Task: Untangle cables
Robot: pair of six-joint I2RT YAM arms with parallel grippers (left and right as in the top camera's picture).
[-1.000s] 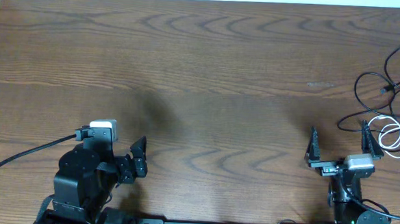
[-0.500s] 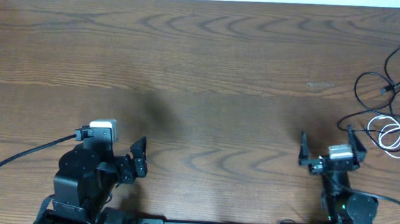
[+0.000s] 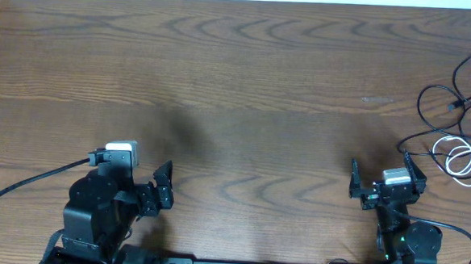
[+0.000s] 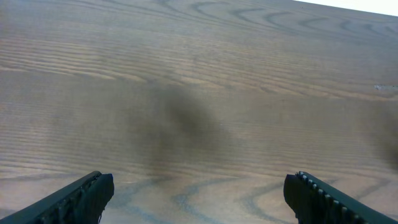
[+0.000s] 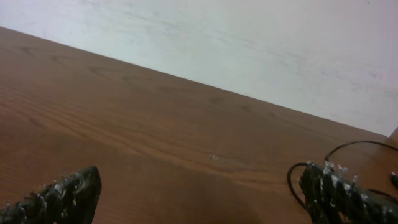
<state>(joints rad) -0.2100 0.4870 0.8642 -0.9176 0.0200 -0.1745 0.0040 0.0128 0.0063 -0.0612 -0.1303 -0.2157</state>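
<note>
The cables lie in a loose tangle at the table's far right edge in the overhead view: thin black cords (image 3: 453,103) looping above a small white coil (image 3: 450,159). My right gripper (image 3: 381,168) is open and empty, a little left of the white coil and not touching it. In the right wrist view its fingers (image 5: 199,199) are wide apart, with a black cable loop (image 5: 354,142) behind the right finger. My left gripper (image 3: 161,189) is open and empty at the front left, far from the cables. The left wrist view shows its fingers (image 4: 199,199) over bare wood.
The wooden table (image 3: 246,92) runs to a pale wall at the back. A thick black arm wire (image 3: 31,182) trails off the front left. The arm bases sit along the front edge.
My right gripper has moved left and back toward the front edge, away from the cables. The left arm and the cables have not moved.
</note>
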